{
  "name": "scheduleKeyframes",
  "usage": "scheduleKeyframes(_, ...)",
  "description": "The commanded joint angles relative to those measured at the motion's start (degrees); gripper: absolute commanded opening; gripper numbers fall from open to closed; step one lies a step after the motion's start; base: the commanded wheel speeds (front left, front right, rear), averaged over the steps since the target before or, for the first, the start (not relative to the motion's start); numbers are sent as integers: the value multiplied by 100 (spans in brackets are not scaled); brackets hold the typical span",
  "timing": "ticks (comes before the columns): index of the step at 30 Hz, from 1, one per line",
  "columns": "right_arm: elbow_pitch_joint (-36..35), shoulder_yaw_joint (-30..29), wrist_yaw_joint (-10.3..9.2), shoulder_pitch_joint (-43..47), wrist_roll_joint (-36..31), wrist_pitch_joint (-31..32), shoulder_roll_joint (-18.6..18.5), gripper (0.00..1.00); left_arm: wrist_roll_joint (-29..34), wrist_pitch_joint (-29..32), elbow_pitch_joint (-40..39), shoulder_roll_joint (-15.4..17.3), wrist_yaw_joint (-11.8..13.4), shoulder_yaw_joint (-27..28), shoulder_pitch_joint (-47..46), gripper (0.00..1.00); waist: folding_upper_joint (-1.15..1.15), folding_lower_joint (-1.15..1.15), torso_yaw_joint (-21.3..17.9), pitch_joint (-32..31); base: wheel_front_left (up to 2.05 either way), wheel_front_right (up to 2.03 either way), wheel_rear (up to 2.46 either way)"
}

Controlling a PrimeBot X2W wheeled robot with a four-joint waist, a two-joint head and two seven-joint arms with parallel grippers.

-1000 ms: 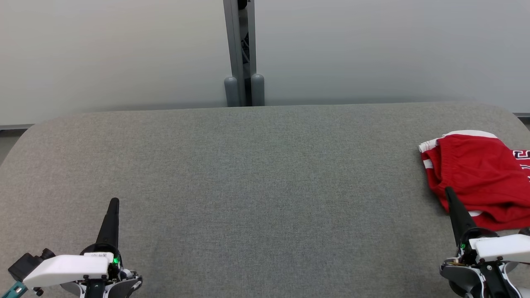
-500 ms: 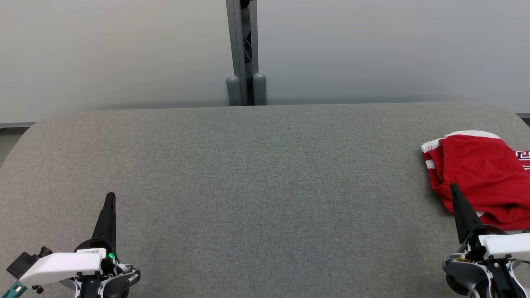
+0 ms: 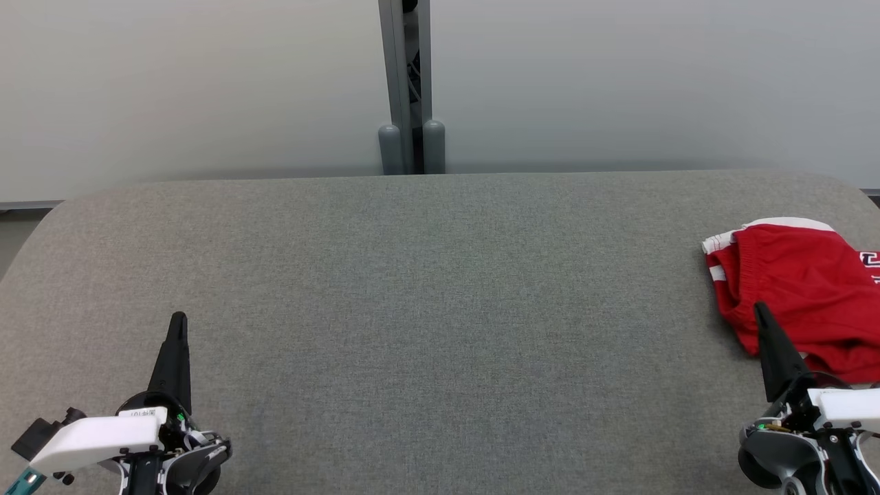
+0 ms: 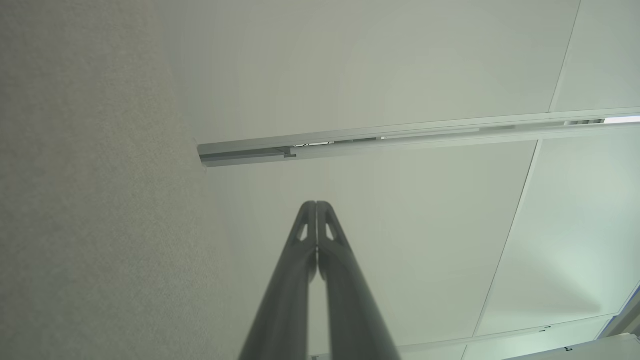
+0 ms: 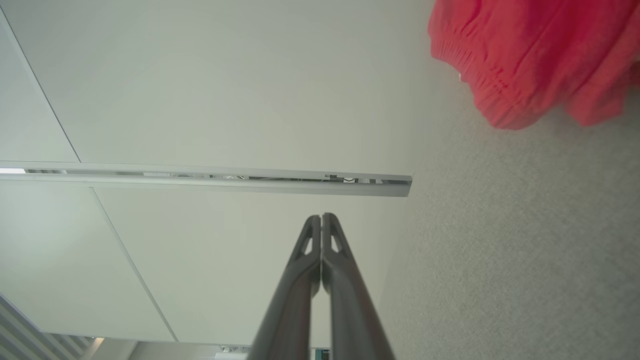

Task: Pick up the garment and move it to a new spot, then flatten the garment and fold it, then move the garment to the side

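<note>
The garment (image 3: 804,295) is a pair of red shorts with white trim, lying crumpled at the far right edge of the grey table (image 3: 426,289); the frame cuts off its right part. In the right wrist view the garment (image 5: 530,60) shows at the upper right. My right gripper (image 3: 761,309) sits at the lower right, shut and empty, its tip overlapping the garment's near-left edge as seen from the head. My left gripper (image 3: 178,319) rests at the lower left, shut, holding nothing. In each wrist view the two fingers, left (image 4: 317,205) and right (image 5: 322,217), press together at the tips.
Pale partition panels stand behind the table, joined at a grey post (image 3: 410,89) with two rounded feet. The table's rounded far corners show at left and right. A wide stretch of bare grey felt lies between the two grippers.
The camera has shifted slightly, so the post and garment slide right in view. Both grippers sit a little higher and further out in the frame. The garment lies as before.
</note>
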Motion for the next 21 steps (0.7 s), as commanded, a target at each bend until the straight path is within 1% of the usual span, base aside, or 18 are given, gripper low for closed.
scheduleKeyframes(1, 7, -14, 2, -59, 17, 27, -42, 0, -12, 17, 1, 15, -32, 20, -99, 0, 0, 0, 0, 0, 0, 0, 0)
scheduleKeyframes(21, 8, -30, 2, -49, -4, 33, -28, 0, 7, 24, 0, 5, -31, 36, -101, 0, 0, 0, 0, 0, 0, 0, 0)
